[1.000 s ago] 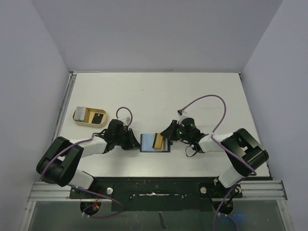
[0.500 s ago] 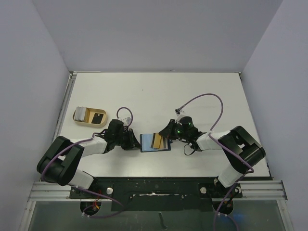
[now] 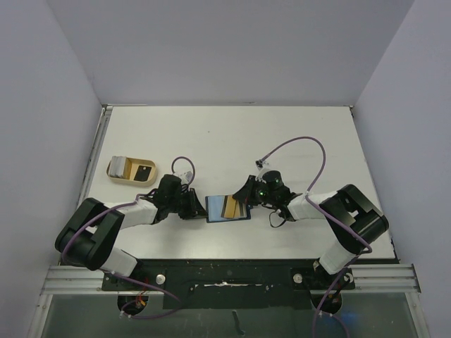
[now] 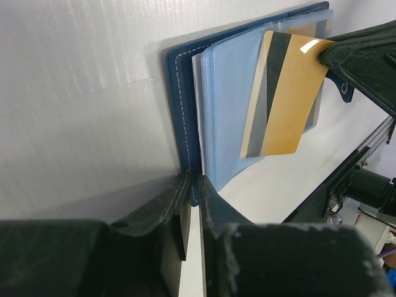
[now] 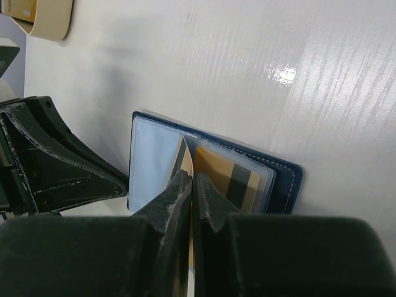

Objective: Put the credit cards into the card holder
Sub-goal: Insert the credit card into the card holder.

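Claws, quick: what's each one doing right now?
Left claw: closed on the near edge of the card holder.
Right claw: closed on the tan card, over the open holder.

My right gripper (image 3: 244,202), pinched on the tan card (image 3: 230,207), now sits a little farther left than a second ago, bringing the card further over the open card holder (image 3: 214,210), and my purple cable (image 3: 296,139) arches inward with it.
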Motion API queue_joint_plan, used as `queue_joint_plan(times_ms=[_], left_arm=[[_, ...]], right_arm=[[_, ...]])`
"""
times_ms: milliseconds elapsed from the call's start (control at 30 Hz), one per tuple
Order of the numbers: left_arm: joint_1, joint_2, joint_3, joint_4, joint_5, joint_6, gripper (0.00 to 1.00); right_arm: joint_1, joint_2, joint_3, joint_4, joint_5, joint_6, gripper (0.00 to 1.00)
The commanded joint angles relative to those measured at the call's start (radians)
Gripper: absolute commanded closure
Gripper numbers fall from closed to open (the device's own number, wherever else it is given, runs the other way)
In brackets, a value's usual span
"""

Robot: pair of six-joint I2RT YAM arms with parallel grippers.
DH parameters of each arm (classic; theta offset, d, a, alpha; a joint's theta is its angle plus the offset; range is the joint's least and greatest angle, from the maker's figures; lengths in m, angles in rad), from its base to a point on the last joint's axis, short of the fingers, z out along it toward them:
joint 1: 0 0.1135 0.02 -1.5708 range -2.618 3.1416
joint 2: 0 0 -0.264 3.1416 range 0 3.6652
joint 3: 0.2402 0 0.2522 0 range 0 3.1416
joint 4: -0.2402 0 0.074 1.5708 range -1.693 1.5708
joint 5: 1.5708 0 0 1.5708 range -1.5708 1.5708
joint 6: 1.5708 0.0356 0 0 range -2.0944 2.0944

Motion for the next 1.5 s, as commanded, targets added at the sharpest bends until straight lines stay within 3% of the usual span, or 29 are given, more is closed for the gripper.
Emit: queue_joint_plan(times_ms=[0, 667, 1033, 1467], left_arm=[[-0.007, 0.023, -0.004, 0.031, -0.013, 0.014, 0.89], [-0.008, 0.023, -0.007, 0.035, -0.020, 0.018, 0.89], [-0.008, 0.033, -0.011, 0.035, -0.030, 0.023, 0.89], [-0.008, 0.034, -0.016, 0.029, -0.039, 0.026, 0.89]], right_arm=[[0.009, -0.019, 0.014, 0.017, -0.034, -0.032, 1.00], [0.008, 0.052, 0.082, -0.014, -0.127, -0.070, 1.00], [-0.006, -0.013, 0.083, -0.150, -0.038, -0.058, 1.00], [-0.012, -0.041, 0.066, -0.143, -0.032, -0.034, 1.00]])
